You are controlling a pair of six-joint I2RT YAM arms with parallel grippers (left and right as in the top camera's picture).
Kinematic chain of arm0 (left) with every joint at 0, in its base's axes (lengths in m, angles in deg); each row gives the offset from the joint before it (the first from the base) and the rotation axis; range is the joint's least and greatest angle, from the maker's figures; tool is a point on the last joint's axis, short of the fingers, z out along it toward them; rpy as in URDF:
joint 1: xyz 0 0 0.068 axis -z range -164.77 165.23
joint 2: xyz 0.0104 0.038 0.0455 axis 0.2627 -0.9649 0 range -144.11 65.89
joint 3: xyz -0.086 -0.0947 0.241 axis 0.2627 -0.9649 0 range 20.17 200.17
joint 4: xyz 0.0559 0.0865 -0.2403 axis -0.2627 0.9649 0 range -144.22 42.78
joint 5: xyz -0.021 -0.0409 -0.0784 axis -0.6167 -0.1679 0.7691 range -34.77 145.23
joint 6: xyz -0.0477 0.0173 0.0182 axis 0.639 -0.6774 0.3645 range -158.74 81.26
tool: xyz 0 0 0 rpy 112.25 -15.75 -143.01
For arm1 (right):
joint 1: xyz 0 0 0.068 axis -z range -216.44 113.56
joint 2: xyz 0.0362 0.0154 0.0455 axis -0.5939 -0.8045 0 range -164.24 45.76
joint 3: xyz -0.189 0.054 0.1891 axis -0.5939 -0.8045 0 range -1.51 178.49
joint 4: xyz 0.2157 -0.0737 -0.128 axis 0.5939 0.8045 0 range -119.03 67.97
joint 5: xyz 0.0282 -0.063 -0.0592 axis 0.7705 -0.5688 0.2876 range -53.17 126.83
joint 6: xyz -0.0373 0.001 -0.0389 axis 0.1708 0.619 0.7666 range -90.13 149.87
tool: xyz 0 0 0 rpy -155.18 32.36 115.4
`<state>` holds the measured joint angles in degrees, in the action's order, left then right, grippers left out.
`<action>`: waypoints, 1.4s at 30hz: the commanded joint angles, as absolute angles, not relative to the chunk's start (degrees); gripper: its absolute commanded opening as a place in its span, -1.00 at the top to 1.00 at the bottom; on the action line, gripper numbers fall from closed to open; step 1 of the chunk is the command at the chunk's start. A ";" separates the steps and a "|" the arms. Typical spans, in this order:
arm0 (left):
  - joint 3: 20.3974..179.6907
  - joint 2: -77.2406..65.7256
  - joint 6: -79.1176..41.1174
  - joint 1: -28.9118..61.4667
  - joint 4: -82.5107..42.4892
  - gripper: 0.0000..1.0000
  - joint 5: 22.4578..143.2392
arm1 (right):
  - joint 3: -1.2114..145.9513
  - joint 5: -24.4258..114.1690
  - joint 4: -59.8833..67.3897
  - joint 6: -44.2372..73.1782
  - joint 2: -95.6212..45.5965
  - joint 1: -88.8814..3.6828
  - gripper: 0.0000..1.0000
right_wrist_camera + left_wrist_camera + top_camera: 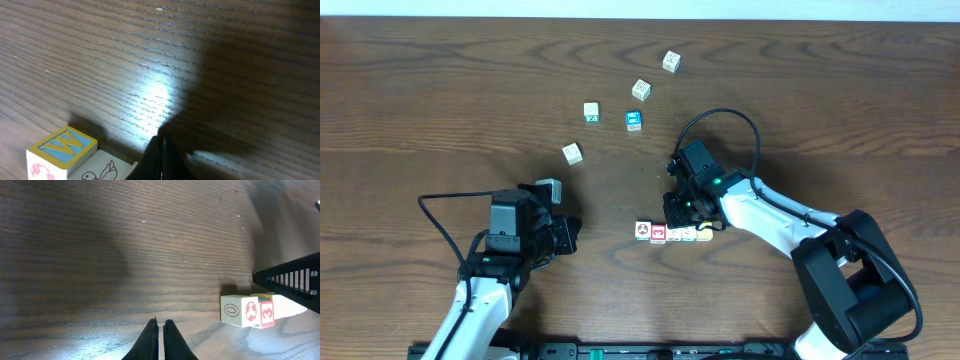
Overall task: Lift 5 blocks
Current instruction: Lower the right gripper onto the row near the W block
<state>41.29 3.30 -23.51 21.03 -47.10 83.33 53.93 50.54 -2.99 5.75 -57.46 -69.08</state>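
Here, five blocks are lined up near, five cubes scattered far; left fingers and right fingers are pressed together.

The right arm is white-shelled with black joints and a bulky black base at four o'clock. A green light glows on its black wrist, and a black cable loops at twelve o'clock of it. The left arm, at seven o'clock, matches, with a grey cap. The fingers are thin, black and tapered.
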 commanded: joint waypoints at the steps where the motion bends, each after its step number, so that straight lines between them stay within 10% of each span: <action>1: 41.45 3.19 -23.36 21.16 -47.02 0.86 82.61 | 54.74 50.85 -2.86 5.09 -57.98 -69.56 0.99; 42: 41.45 3.19 -23.38 21.16 -47.02 0.85 82.61 | 54.74 47.99 -6.49 5.29 -57.98 -69.69 0.98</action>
